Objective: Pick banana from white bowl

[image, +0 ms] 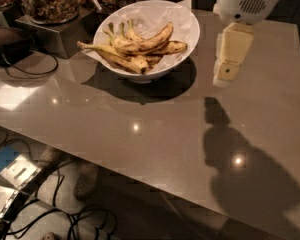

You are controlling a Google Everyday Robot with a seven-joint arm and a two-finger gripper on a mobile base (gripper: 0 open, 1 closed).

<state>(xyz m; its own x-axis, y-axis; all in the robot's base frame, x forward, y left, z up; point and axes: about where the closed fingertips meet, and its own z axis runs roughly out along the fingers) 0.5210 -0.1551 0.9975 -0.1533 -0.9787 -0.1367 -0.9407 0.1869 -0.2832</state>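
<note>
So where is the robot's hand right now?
In the camera view the gripper hangs at the upper right above the table. It is just right of the white bowl that holds the banana, and apart from it.

**Glossy bowl and polished table, with matt plastic robot parts**

The white bowl (190, 31) looks like glazed ceramic, smooth and glossy. It is lined with thin white paper (150, 14), matt and slightly creased. The banana (145, 44) on top of the bunch has a dull yellow peel with brown speckles and streaks. The table (115, 129) is a smooth, polished grey-brown surface that reflects small points of light. To the right of the bowl, above the table, the gripper (222, 78) appears to be cream-coloured matt plastic. The arm housing (247, 1) above it is smooth white plastic with a slotted vent. At the upper left, a clear glassy jar (47, 1) stands on a grey metal box (50, 34).
</note>
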